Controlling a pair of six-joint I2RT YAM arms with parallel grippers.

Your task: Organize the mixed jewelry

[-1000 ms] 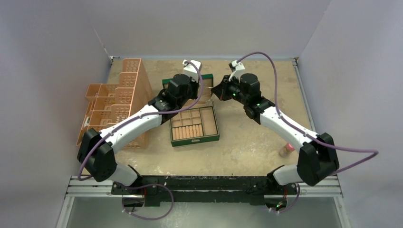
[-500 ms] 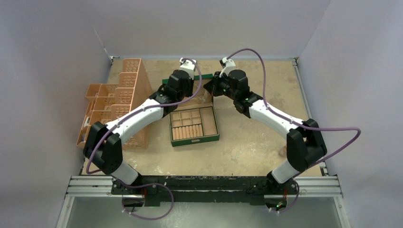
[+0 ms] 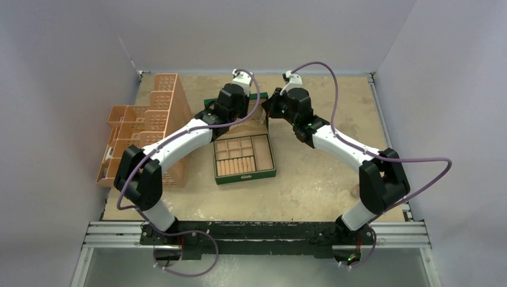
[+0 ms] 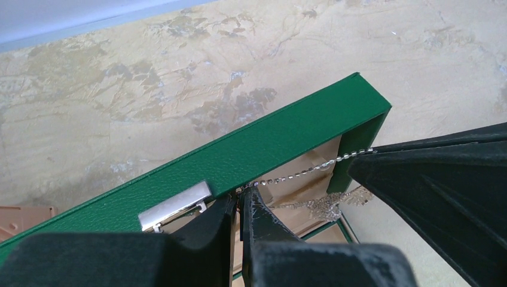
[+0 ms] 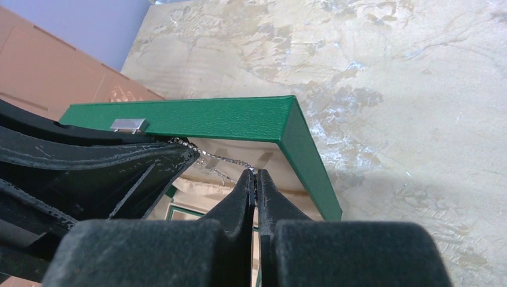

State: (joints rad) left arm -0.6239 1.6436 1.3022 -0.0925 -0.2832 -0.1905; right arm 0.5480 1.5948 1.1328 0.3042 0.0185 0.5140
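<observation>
Tension explains the pose: the left gripper and right gripper are each pinched tight on the glittery silver chain, holding it in a nearly straight line just above the open green box, probably to untangle it before laying it inside. Its fine beaded links sparkle against the lid's pebbled green skin, tan lining and small metal clasp.
</observation>
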